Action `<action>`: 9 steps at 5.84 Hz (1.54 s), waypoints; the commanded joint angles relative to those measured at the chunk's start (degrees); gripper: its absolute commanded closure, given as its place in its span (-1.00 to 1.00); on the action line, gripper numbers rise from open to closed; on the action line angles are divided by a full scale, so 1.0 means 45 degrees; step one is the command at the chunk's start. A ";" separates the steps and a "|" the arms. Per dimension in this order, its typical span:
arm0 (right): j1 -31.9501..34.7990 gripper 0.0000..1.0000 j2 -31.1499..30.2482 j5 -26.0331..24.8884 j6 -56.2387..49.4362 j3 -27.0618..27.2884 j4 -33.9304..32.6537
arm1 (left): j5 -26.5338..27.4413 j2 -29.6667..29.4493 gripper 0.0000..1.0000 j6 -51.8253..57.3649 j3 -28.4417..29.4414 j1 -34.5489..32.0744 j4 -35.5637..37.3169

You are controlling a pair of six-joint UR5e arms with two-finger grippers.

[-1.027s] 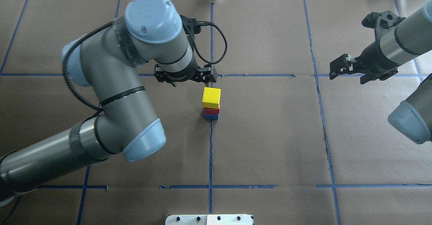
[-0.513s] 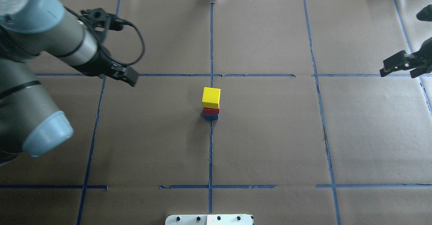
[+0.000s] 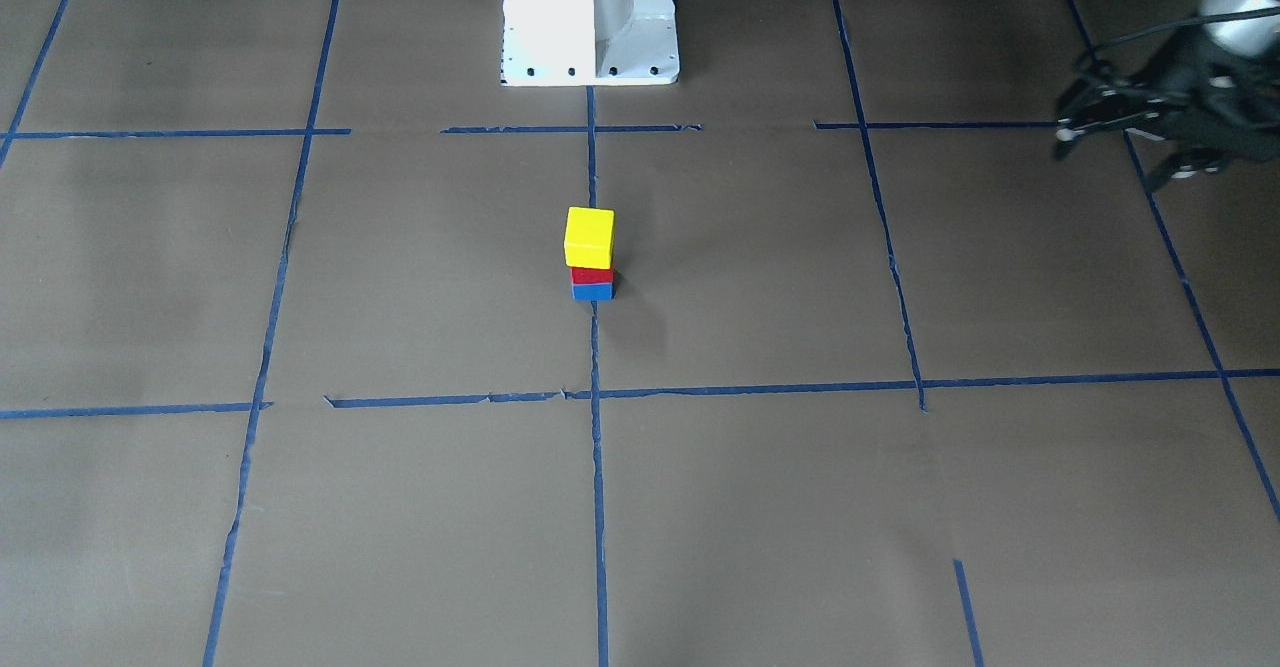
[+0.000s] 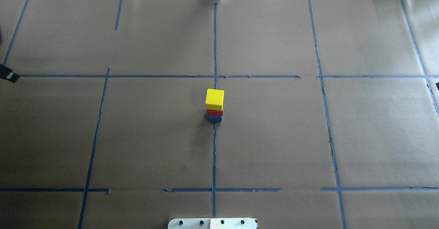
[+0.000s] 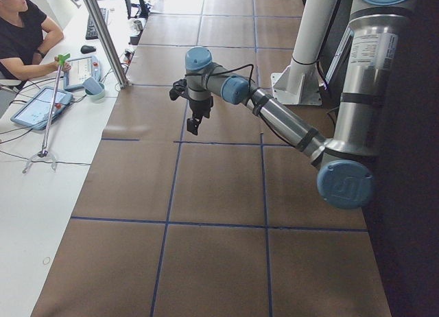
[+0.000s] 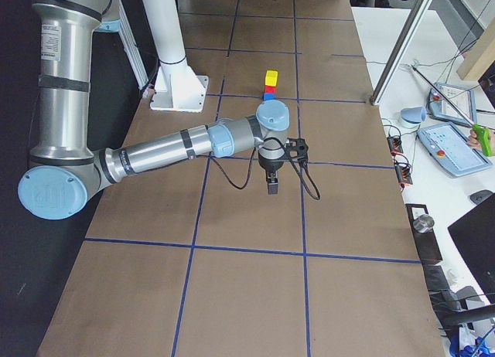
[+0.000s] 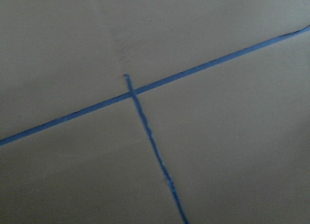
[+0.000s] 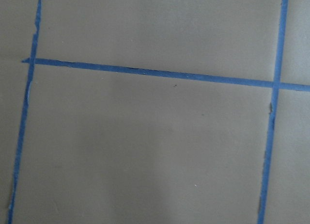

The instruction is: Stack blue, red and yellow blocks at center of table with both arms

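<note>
My left gripper (image 5: 195, 125) hangs fingers-down over the table (image 4: 274, 146) and carries no block. Its jaws are wide open. My right gripper (image 6: 272, 183) hangs the same way, fingers-down and carrying no block, but I cannot tell whether its jaws are parted or closed. Both wrist views show only brown surface crossed by blue tape lines (image 7: 145, 122). In the overhead view each gripper appears only as a black sliver at the frame's edge, the left at 9 o'clock of the stack and the right at 3 o'clock, both well apart from it. In the exterior right view the stack lies at 12 o'clock of the right gripper. The stack stands at the table's centre on the middle tape line, just at 6 o'clock of a tape crossing in the overhead view. The blue block (image 4: 214, 119) rests on the table, the red block (image 4: 214, 112) sits on the blue, and the yellow block (image 4: 214, 98) sits on the red. All three are upright and roughly aligned. The white pedestal (image 3: 590, 17) stands at 12 o'clock of the stack in the front-facing view. In the exterior left view a person (image 5: 24, 36) sits at a white desk (image 5: 41, 193), at 10 o'clock of the left gripper.
</note>
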 commanded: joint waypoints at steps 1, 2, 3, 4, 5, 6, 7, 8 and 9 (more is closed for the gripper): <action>0.1034 -1.00 -0.1420 0.0029 -0.2657 -0.0280 0.0058 | -0.0486 0.0912 -1.00 0.2941 0.1600 -0.2897 0.0057; 0.1424 -1.00 -0.1871 0.0222 -0.3136 -0.0224 0.0136 | -0.0505 0.1628 -1.00 0.2982 0.2325 -0.3856 -0.0098; 0.1428 -1.00 -0.1895 0.0321 -0.3160 -0.0320 0.0137 | -0.0486 0.1945 -1.00 0.2925 0.2178 -0.4136 0.0094; 0.1467 -1.00 -0.1895 0.0322 -0.3219 -0.0631 0.0156 | -0.0370 0.2083 -1.00 0.2789 0.2312 -0.4236 0.0212; 0.1622 -1.00 -0.1876 0.0341 -0.3219 -0.0595 0.0156 | -0.0349 0.1620 -1.00 0.1975 0.2506 -0.4217 0.0581; 0.1701 -1.00 -0.1721 0.0322 -0.3219 -0.0653 0.0156 | -0.0368 0.1693 -1.00 0.2025 0.3030 -0.4217 0.0584; 0.1701 -1.00 -0.1275 0.0322 -0.3065 -0.0711 0.0002 | -0.0369 0.1810 -1.00 0.2084 0.3867 -0.4217 0.0314; 0.1682 -1.00 -0.0903 0.0303 -0.3044 -0.1292 0.0077 | -0.0465 0.2082 -1.00 0.2123 0.3624 -0.4256 0.0292; 0.1701 -1.00 -0.0667 0.0283 -0.3043 -0.1723 0.0098 | -0.0466 0.2548 -1.00 0.2104 0.3641 -0.4218 0.0233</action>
